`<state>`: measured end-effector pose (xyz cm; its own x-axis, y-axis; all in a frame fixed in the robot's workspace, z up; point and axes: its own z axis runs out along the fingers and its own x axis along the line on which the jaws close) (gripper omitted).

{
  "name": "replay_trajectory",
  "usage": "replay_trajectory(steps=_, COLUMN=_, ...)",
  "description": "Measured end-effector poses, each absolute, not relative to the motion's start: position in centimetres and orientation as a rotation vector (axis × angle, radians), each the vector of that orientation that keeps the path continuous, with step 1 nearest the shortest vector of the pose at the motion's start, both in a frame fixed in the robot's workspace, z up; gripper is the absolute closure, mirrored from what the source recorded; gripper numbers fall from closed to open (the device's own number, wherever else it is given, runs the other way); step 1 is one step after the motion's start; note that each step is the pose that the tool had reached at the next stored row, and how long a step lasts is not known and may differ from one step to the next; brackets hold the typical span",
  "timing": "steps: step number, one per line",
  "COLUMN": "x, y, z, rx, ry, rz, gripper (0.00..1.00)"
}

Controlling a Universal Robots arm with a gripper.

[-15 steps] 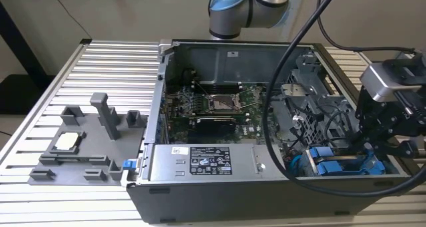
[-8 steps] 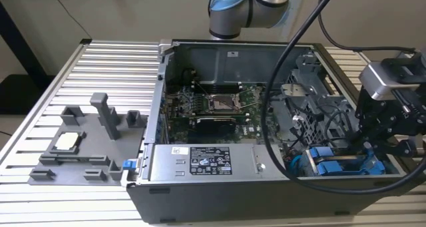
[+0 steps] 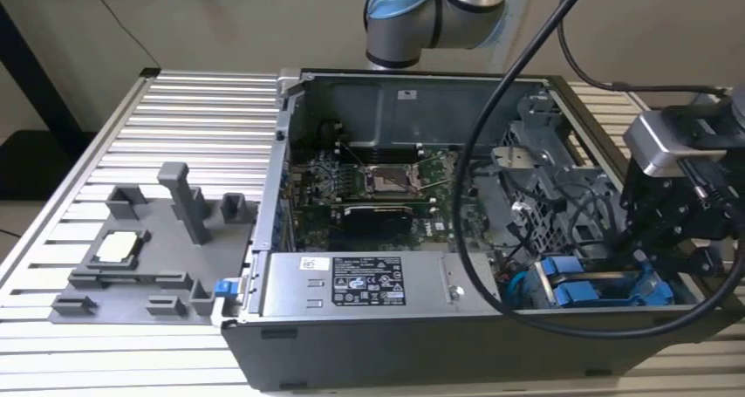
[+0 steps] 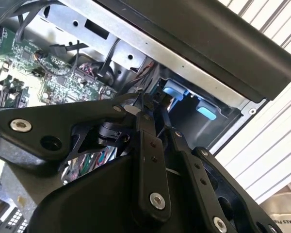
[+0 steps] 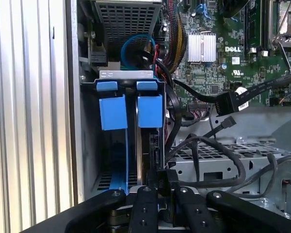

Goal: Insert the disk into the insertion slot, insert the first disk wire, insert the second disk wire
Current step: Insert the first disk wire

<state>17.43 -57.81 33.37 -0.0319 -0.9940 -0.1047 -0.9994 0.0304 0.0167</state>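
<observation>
Exterior view shows the disk (image 3: 605, 290) seated in the insertion slot (image 3: 524, 279) at the case's 4 o'clock corner, with the claw (image 3: 647, 262) just above it, pinched, judging by the first wrist view, on what seems a dark plug (image 5: 161, 176), which could jam if skewed.

The arm (image 3: 425, 13) shows one grey joint with a blue cap at the back. The black gripper (image 3: 658, 249) hangs low at the exterior view's right and points down.

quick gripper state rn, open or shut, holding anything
Gripper: nearly shut, most likely holding something; it hangs close by the disk in its blue carrier.
</observation>
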Motion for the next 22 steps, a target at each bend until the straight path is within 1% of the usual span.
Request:
replay_trajectory(steps=9, x=17.4, y=-57.8, z=33.2, rx=-2.138, ry=2.21, rz=0.131, gripper=0.81)
replay_trajectory(steps=10, x=17.4, y=-57.8, z=33.2, rx=-2.137, ry=2.21, rz=0.132, gripper=0.79)
replay_trajectory(steps=12, x=17.4, y=-57.8, z=33.2, rx=-2.137, ry=2.21, rz=0.131, gripper=0.79)
replay_trajectory(steps=13, x=17.4, y=-57.8, z=33.2, rx=-2.137, ry=2.21, rz=0.131, gripper=0.73)
replay_trajectory(steps=14, x=17.4, y=-57.8, z=33.2, rx=-2.138, ry=2.21, rz=0.131, gripper=0.73)
replay_trajectory(steps=17, x=17.4, y=-57.8, z=33.9, rx=-2.138, ry=2.21, rz=0.131, gripper=0.73)
replay_trajectory(steps=22, x=17.4, y=-57.8, z=36.1, rx=-2.138, ry=2.21, rz=0.131, gripper=0.73)
